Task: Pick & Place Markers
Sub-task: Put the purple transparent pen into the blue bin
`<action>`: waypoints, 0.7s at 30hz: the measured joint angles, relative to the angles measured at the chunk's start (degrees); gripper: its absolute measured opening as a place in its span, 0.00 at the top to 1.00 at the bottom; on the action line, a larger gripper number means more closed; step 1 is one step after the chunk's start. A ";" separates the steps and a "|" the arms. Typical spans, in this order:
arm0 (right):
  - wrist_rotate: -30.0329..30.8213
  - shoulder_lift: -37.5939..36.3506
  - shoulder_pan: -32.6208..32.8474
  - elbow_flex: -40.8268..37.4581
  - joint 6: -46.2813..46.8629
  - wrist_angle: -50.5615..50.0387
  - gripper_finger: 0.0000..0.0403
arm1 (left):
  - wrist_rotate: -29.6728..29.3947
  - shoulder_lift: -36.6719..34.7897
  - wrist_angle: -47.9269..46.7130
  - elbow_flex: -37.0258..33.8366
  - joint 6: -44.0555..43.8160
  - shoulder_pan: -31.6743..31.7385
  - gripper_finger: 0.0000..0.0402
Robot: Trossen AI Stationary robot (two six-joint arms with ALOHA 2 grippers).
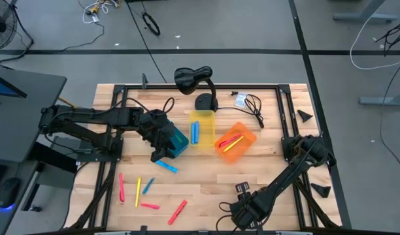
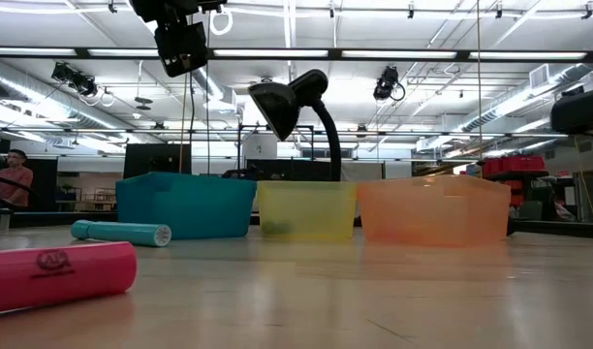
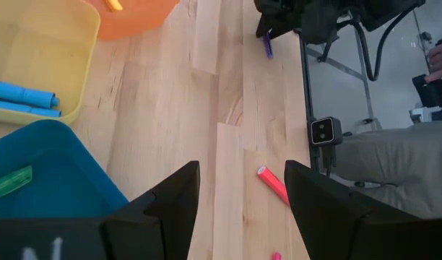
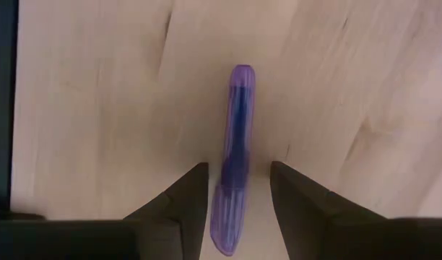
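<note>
A purple marker (image 4: 235, 166) lies flat on the wooden table near its front edge. My right gripper (image 4: 239, 170) points down over it, open, one finger on each side of its lower half with a gap on both sides. In the high view this gripper (image 1: 244, 210) is at the near right. My left gripper (image 1: 162, 147) hangs open and empty by the blue bin (image 1: 176, 140); in its wrist view (image 3: 243, 173) a red marker lies on the table between the fingers. Loose markers lie at the near left: blue (image 1: 166, 166), red (image 1: 121, 187), yellow (image 1: 138, 191) and red (image 1: 177, 211).
The yellow bin (image 1: 202, 127) holds blue markers and the orange bin (image 1: 236, 141) holds red and yellow ones. A green marker (image 3: 10, 182) lies in the blue bin. A black desk lamp (image 1: 195, 81) stands behind the bins. A person sits beyond the table edge (image 3: 394, 166).
</note>
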 joint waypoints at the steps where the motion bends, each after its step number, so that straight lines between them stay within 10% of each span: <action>1: -0.09 -0.06 -0.02 -0.17 0.02 0.15 0.63 | 0.02 0.00 0.00 0.00 -0.08 0.00 0.48; 21: -2.60 -1.26 0.01 -3.73 3.29 5.23 0.96 | 1.33 -0.01 -0.04 0.00 -0.53 0.00 0.48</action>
